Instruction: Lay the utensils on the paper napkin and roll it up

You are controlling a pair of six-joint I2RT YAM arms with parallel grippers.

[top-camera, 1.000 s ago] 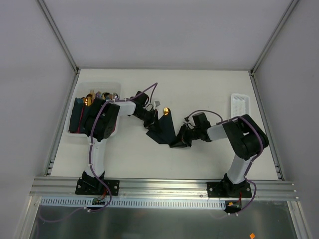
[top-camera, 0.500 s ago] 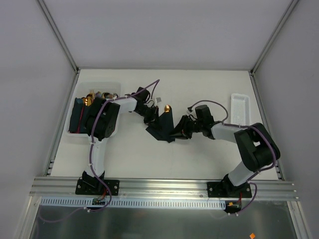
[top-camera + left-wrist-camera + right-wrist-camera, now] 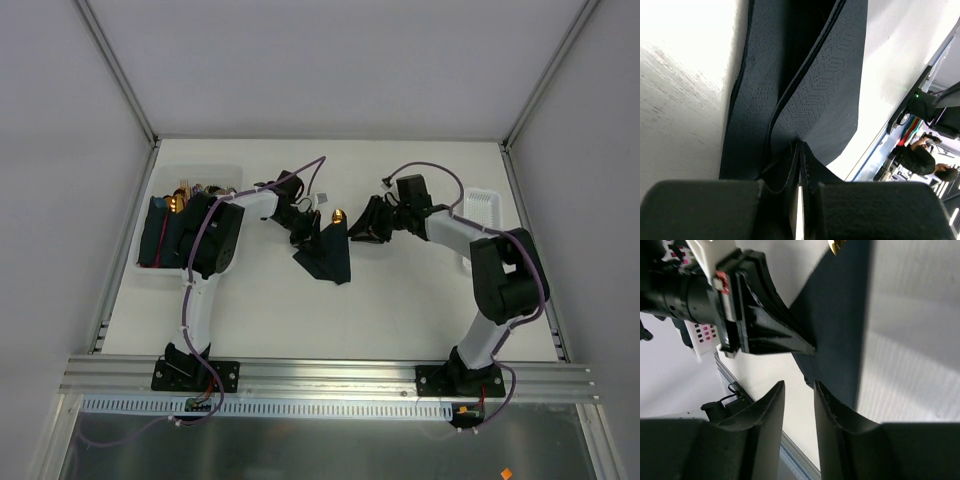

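The very dark navy, embossed paper napkin [image 3: 328,258] sat folded into a creased strip at the centre of the frame on the white bench [image 3: 400,300]. A gold-headed utensil [image 3: 337,216] showed at its upper end. The left pincer [image 3: 800,148] was clamped on the napkin's fold. Just to the right, the right pincer [image 3: 797,386] stood narrowly parted and empty.
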